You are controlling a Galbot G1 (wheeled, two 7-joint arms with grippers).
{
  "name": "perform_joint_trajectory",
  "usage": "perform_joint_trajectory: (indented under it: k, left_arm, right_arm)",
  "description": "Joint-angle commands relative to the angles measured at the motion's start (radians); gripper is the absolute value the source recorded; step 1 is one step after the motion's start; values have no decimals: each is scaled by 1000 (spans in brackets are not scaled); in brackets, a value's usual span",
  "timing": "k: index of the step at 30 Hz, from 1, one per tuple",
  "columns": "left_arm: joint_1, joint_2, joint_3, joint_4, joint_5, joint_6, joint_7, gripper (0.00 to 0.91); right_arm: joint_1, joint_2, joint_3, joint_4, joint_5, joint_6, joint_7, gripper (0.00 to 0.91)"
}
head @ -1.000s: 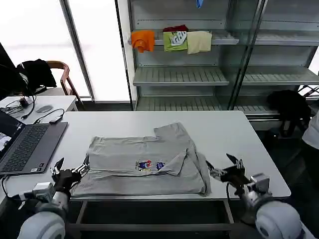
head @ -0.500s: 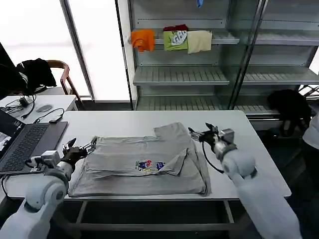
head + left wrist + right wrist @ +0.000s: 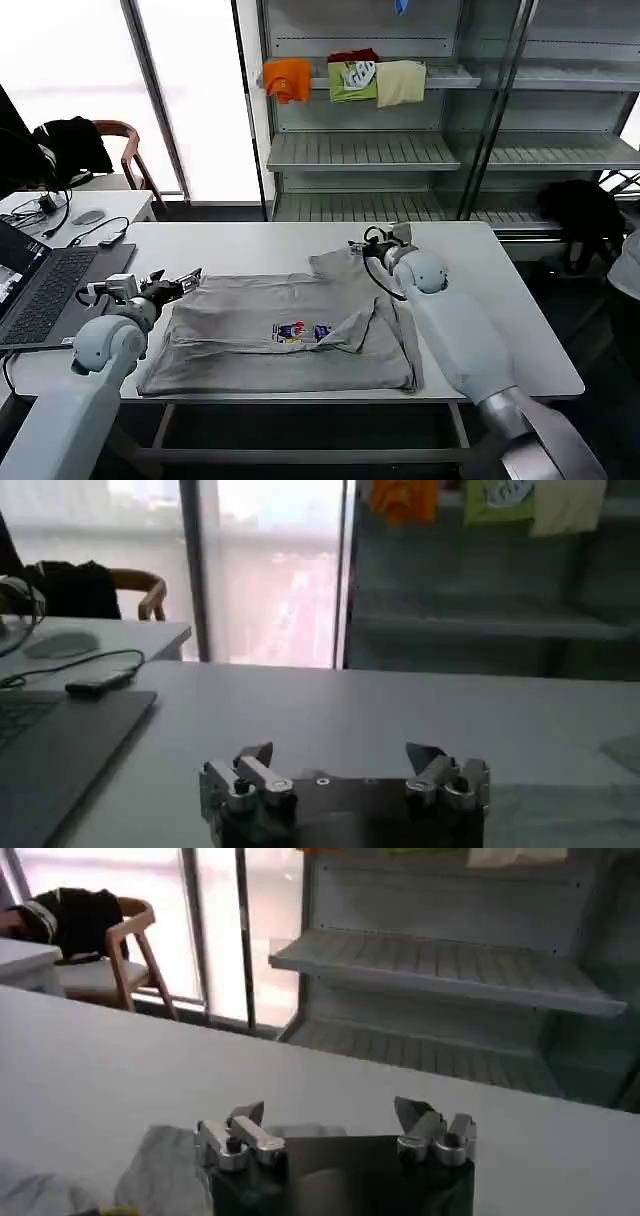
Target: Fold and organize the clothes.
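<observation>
White and wide, the desk point(image 3: 470, 300) carries the grey shirt point(image 3: 290, 330) near its middle, with a metal shelving unit point(image 3: 400, 150) behind it at 12 o'clock and a laptop point(image 3: 50, 290) off at 9 o'clock. The shirt lies flat but only partly folded: one sleeve is turned in over the body beside the small multicolour chest print point(image 3: 300, 331), and the far corner sticks out toward 1 o'clock, so the cloth is spread for further folding, not for stacking.

The left gripper point(image 3: 183, 280) sits at the shirt's 10 o'clock corner, jaws wide, low over the desk; the left wrist view shows its fingers point(image 3: 255, 770) parted with nothing between them. The right gripper point(image 3: 360, 246) hovers at the 1 o'clock corner, over the projecting flap, jaws likewise wide and empty, as the right wrist view's fingers point(image 3: 240, 1133) confirm, with a bit of grey cloth just beyond them. Placing one gripper at each far corner looks like the setup for pinching that edge and drawing it toward 6 o'clock.

Orange, green and cream folded garments point(image 3: 350, 80) rest on the upper shelf.
</observation>
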Motion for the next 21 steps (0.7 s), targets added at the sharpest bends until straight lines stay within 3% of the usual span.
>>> perform_joint_trajectory:
  k: [1, 16, 18, 21]
  left_arm:
    - [-119, -30, 51, 195, 60, 21, 42, 907]
    - [-169, -59, 71, 324, 141, 22, 105, 907]
    - [-171, -59, 72, 328, 147, 22, 108, 907]
    - [-168, -58, 70, 339, 146, 21, 120, 705]
  right_arm:
    - [93, 87, -17, -198, -74, -10, -47, 907]
    - [74, 78, -11, -218, -87, 1, -69, 907]
    - [70, 79, -11, -218, -88, 1, -69, 836]
    - [53, 79, -10, -210, -92, 1, -71, 776]
